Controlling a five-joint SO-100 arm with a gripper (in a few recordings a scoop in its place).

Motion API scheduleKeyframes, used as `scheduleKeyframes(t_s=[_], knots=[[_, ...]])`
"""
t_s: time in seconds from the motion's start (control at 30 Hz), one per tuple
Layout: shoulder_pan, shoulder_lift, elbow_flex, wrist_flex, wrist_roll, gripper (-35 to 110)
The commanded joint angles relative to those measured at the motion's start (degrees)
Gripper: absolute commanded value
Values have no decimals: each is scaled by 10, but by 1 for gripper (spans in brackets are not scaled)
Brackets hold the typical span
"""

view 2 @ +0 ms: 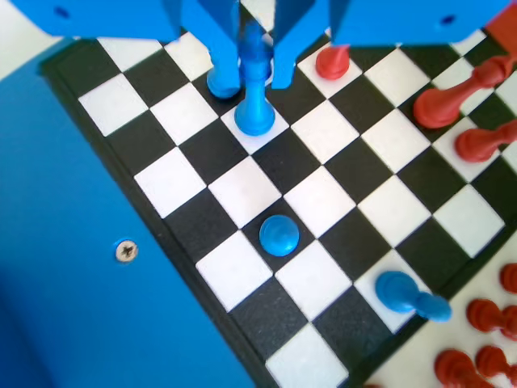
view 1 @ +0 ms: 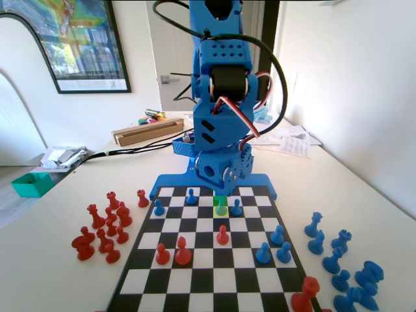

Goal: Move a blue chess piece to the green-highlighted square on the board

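A blue chess piece (view 1: pixel 221 207) stands on the yellow-highlighted square (view 1: pixel 221 203) (near the board's (view 1: pixel 195 286) far rim).

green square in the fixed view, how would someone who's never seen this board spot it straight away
Start at the blue arm's base at the far end of the board. The green-highlighted square lies in the second row out from that base, near the middle. It is the green one of two tinted squares among black and white ones, and a blue chess piece stands on the yellow one next to it, between two other blue pieces.
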Motion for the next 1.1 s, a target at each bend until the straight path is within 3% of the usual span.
scheduleKeyframes(t_s=[0.0,0.27,0.67,1.07], knots=[[-7,11,8,-11,0,3],[1,13,6,-10,-6,1],[5,38,-57,94,2,1],[-15,98,25,68,2,1]])
